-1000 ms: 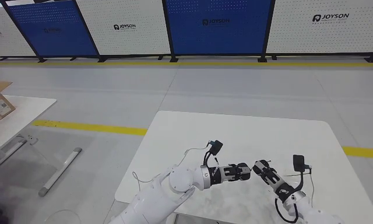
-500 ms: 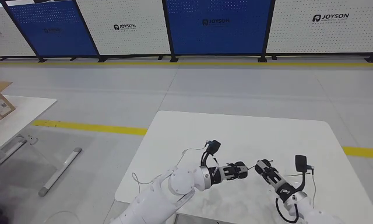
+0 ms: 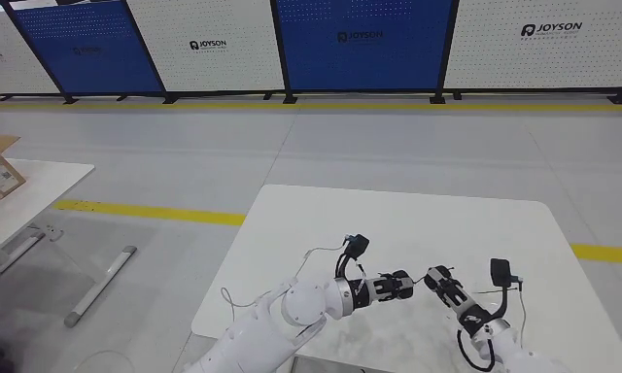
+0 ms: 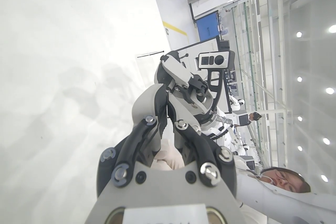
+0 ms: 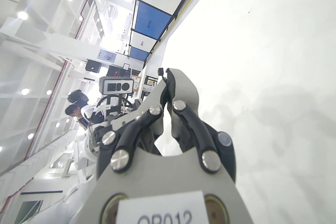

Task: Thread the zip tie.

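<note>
The thin black plastic zip tie [image 5: 160,70] hangs above the table, its small square head poking out just past the tips of the right gripper [image 5: 167,83], whose jaws are pinched tight on the strap right behind that head. In the top view a fine dark line of strap [image 3: 419,278] runs across the short gap toward the left gripper [image 3: 402,282]. The left gripper [image 4: 164,100] has its jaws pressed together, but I cannot tell whether the tail lies between them. The two grippers face each other tip to tip, near one another, over the near part of the plain white table [image 3: 389,218]. The risk from here looks like misalignment. The strap is limp and the head's slot tiny, so a slight twist of either wrist could send the tail past the opening. Bringing the tips closer could also buckle the strap or knock the fingers together.
</note>
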Controlling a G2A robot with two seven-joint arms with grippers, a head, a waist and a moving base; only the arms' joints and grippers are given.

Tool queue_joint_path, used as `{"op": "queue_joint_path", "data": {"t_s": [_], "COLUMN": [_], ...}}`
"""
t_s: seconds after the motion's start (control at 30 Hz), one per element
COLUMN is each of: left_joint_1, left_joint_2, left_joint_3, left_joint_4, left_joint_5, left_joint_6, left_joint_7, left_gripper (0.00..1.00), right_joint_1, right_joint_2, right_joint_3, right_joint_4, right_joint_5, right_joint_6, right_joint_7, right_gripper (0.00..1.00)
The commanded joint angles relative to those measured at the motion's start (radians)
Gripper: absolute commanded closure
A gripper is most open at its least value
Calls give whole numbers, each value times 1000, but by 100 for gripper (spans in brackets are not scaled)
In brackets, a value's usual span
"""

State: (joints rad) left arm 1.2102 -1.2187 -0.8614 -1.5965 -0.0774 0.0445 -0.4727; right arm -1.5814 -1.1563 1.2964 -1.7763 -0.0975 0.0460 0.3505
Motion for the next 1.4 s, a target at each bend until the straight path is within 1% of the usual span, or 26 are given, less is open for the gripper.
{"op": "queue_joint_path", "data": {"t_s": [0.0, 0.1, 0.23, 0.3, 0.37, 0.47, 0.53, 0.73, 0.8, 0.83, 0.9, 1.07, 1.13, 1.3, 1.37], "left_joint_1": [-4, -7, -7, -6, -6, -9, -14, -34, -38, -40, -40, -37, -35, -27, -24], "left_joint_2": [-1, -2, -2, -2, -2, -2, -4, -11, -13, -14, -14, -14, -14, -11, -10], "left_joint_3": [4, 7, 8, 8, 7, 10, 13, 26, 29, 30, 31, 31, 30, 24, 23], "left_joint_4": [1, 3, 3, 4, 5, 9, 13, 39, 44, 46, 49, 48, 46, 38, 34], "left_joint_5": [2, 4, 7, 3, 3, 9, 7, -7, -8, -10, -10, -8, -7, 4, 7], "left_joint_6": [5, 9, 12, 9, 9, 20, 30, 46, 49, 50, 48, 47, 48, 53, 54], "left_joint_7": [-2, 1, 8, 11, 12, 15, 19, 26, 31, 32, 34, 37, 38, 40, 39], "left_gripper": [67, 63, 64, 66, 66, 70, 75, 78, 84, 84, 85, 84, 82, 82, 84], "right_joint_1": [-1, -7, -13, -11, -8, -6, -5, -13, -16, -18, -20, -20, -20, -21, -22], "right_joint_2": [0, 0, -2, -4, -4, -5, -6, -6, -6, -6, -6, -7, -7, -9, -10], "right_joint_3": [1, 0, -11, -19, -21, -24, -25, -21, -19, -18, -15, -10, -9, -6, -8], "right_joint_4": [-2, -8, -16, -17, -16, -17, -19, -24, -25, -25, -24, -20, -19, -18, -19], "right_joint_5": [-7, -25, -65, -74, -79, -83, -87, -97, -98, -98, -96, -91, -90, -96, -99], "right_joint_6": [1, -3, 9, 17, 21, 20, 17, 5, 2, 0, -4, -9, -9, -3, -1], "right_joint_7": [-3, -19, -47, -49, -49, -45, -44, -51, -50, -49, -47, -43, -43, -58, -64], "right_gripper": [100, 100, 100, 100, 100, 100, 100, 100, 100, 100, 100, 100, 100, 100, 100]}}
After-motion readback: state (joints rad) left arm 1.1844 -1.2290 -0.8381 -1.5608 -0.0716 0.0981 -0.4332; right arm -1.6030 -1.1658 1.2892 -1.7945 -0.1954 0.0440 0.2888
